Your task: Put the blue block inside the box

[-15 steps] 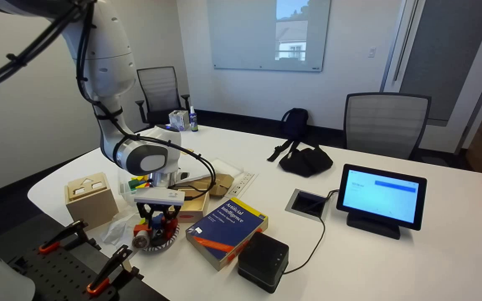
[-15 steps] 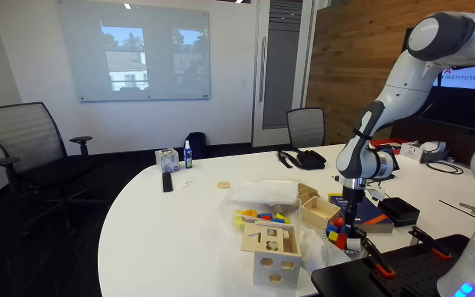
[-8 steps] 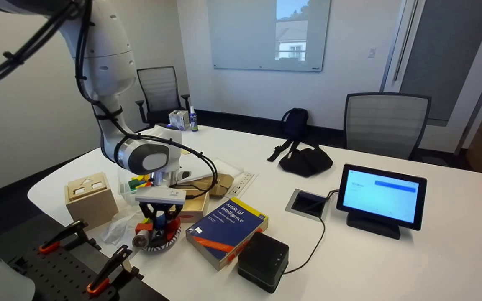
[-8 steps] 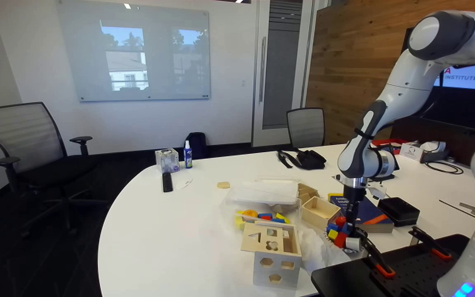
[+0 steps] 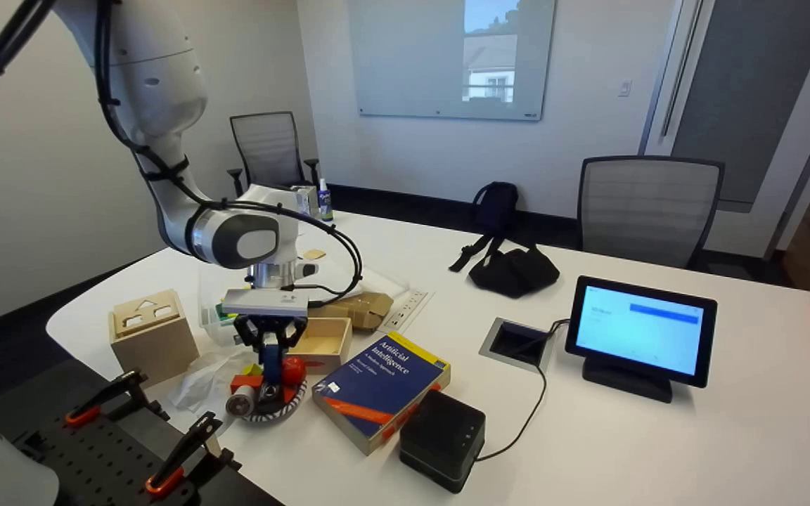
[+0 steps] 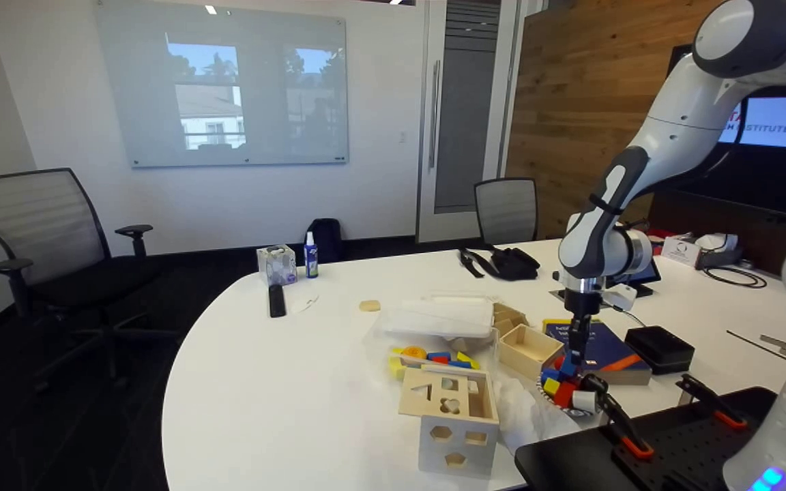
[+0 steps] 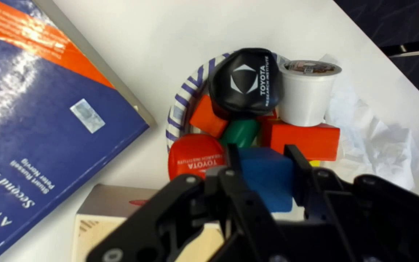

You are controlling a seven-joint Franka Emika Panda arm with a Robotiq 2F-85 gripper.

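Wrist view: the blue block [image 7: 275, 178] is being clamped between the 2 fingers [image 7: 298, 160] of the end effector [image 7: 263, 153] and is being held over a striped bowl [image 7: 182, 99]. Whether the pieces beneath are being touched by the block cannot be told. In the bowl, a red round piece [image 7: 195, 154], a black pouch-like item [image 7: 246, 83] and a green piece [image 7: 240, 133] are being crowded together, with "TOYOTA" being shown on the red piece and the black item. At the bowl's edge a white cup [image 7: 306, 98] is being seen just beside a red block [image 7: 306, 140].

In both exterior views, the wooden box [image 6: 528, 349], open-topped, is standing on the white surface [image 5: 588, 450] just beyond the bowl, and the blue block is being held outside it. A red mark [image 7: 138, 202] is being shown on the box's outer wall in the wrist view. To the right of the bowl, a blue book [image 5: 380, 383] is lying flat, and a black device [image 5: 444, 439] is being seen just beside it. To the left, crumpled paper [image 5: 204, 383] is lying between the bowl and a wooden cube with cut-out holes [image 6: 458, 447]. On the far side of the cube, coloured pieces [image 6: 434, 358] are being contained by a clear tub [image 5: 216, 330]. Farther right, well apart from the bowl, a lit screen [image 5: 640, 334] is being supported by a stand [image 5: 626, 383] in an exterior view.
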